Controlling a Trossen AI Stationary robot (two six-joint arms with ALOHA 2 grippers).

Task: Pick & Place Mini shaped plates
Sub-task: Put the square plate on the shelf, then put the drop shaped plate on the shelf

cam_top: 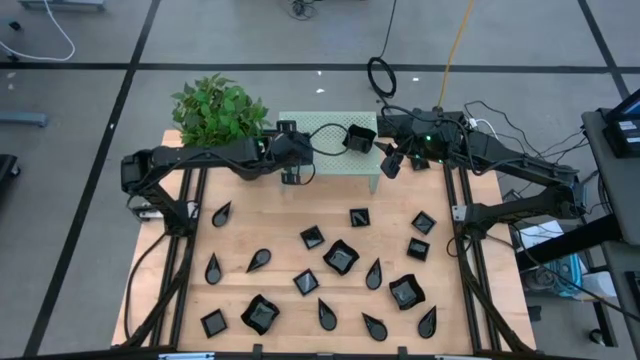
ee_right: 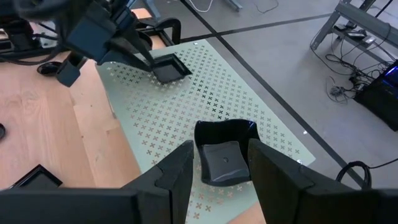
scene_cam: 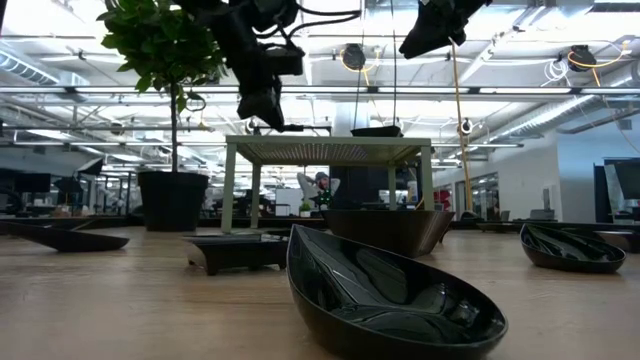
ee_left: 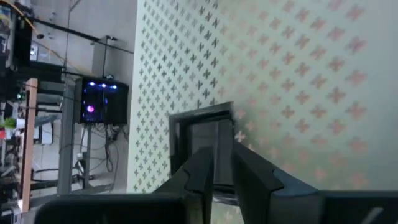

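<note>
Left hand (cam_top: 292,178): over the near-left part of the pale green stand (cam_top: 322,168), its fingers (ee_left: 208,169) narrowly parted on either side of the rim of a flat square plate (ee_right: 166,67) that lies on the stand's perforated top; whether they press it cannot be told.
Right hand (cam_top: 392,166): above the stand's right end, fingers partly open and holding nothing, in line with the wavy-edged plate (ee_right: 225,151) below them in its own wrist view.
Wavy-edged plate: sits on the stand's top near the far right corner, apart from the flat square plate.
Stand: a small raised platform with a cross-pattern top, at the far edge of the wooden counter (cam_top: 280,245), midway across.
Other plates: many small glossy black dishes spread over the counter, among them teardrops such as one at the left (cam_top: 221,213), flat squares such as one near the middle (cam_top: 312,237), and bigger wavy-edged ones such as one at the near left (cam_top: 261,315).
Low view: a teardrop dish (scene_cam: 390,298) lies closest to the camera, with the stand behind it.
Plant (cam_top: 218,108): leafy green, at the counter's far left corner, beside the stand.
</note>
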